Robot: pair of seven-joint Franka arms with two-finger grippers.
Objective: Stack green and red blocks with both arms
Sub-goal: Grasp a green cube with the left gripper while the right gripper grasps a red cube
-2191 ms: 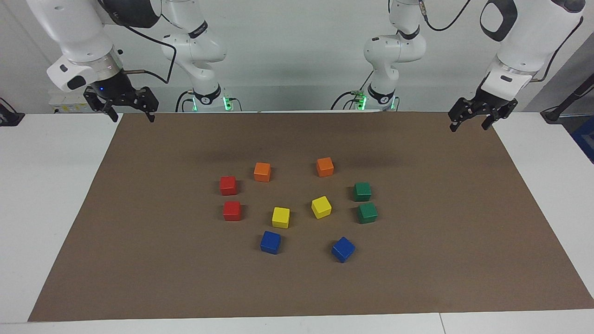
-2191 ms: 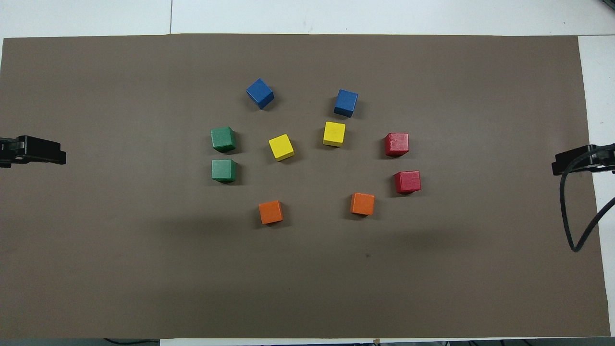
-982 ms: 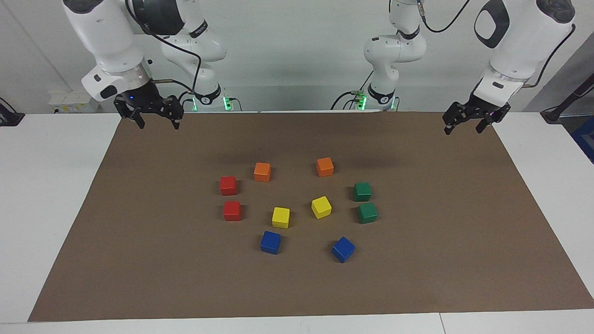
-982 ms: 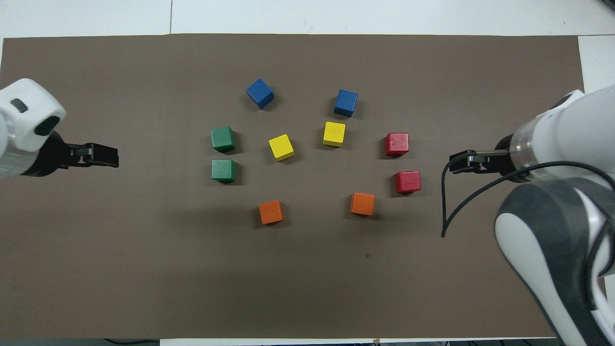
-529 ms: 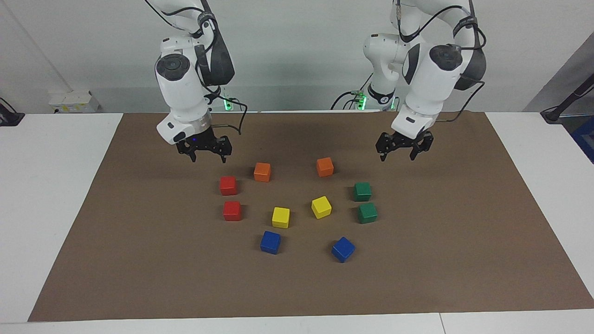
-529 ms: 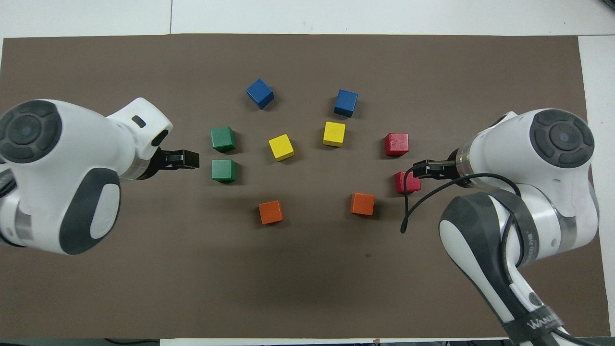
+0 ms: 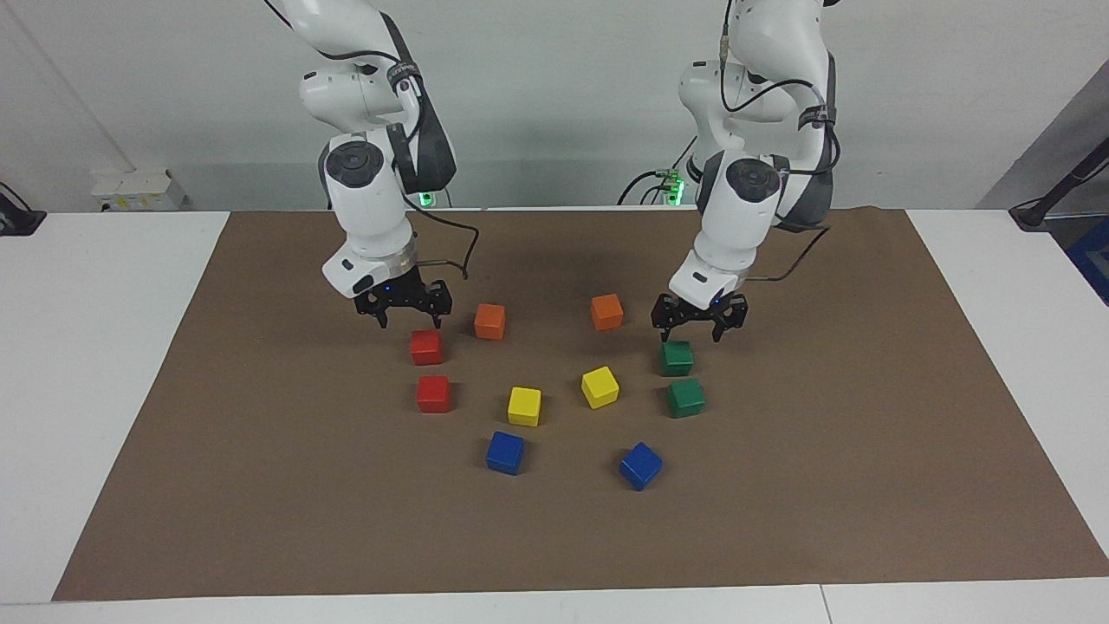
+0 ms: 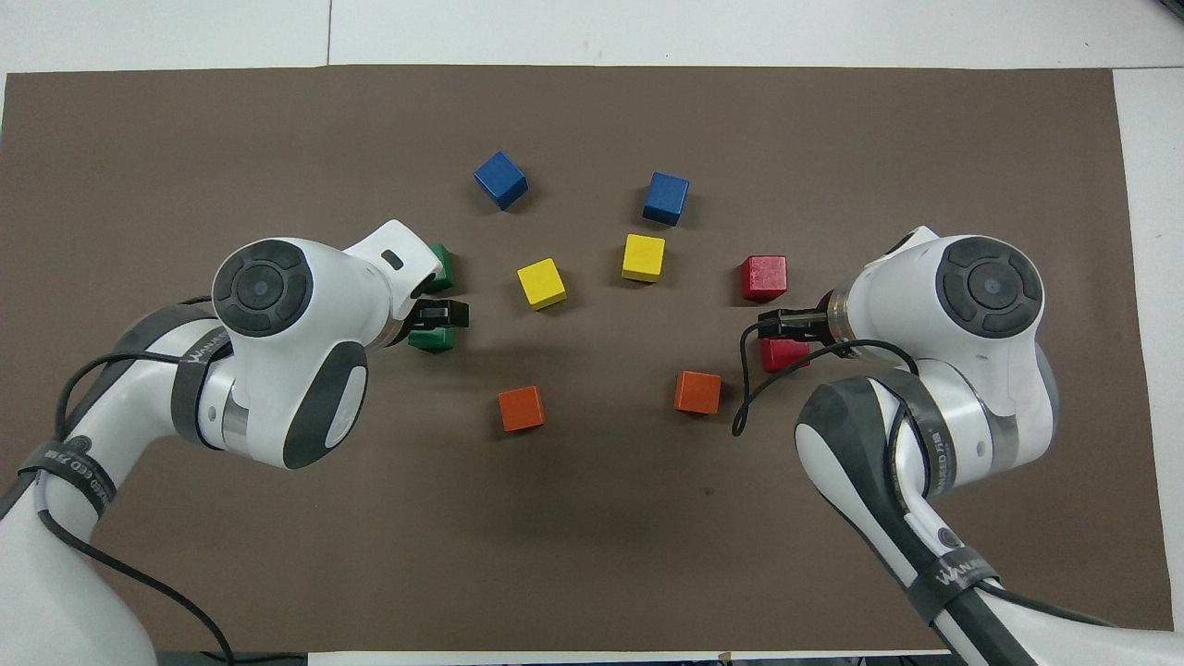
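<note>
Squarely on the brown mat (image 7: 260,485) sit four matte cubes with no long axis: two red blocks (image 7: 426,347) toward the right arm's end, two green blocks (image 7: 677,358) toward the left arm's. Right gripper (image 7: 406,315) hangs spread and empty just over the nearer red; left gripper (image 7: 691,329) likewise over the nearer green.

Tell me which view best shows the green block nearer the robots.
The facing view: the nearer green block is fully visible there, just below the left gripper. In the overhead view the left arm covers most of it.
</note>
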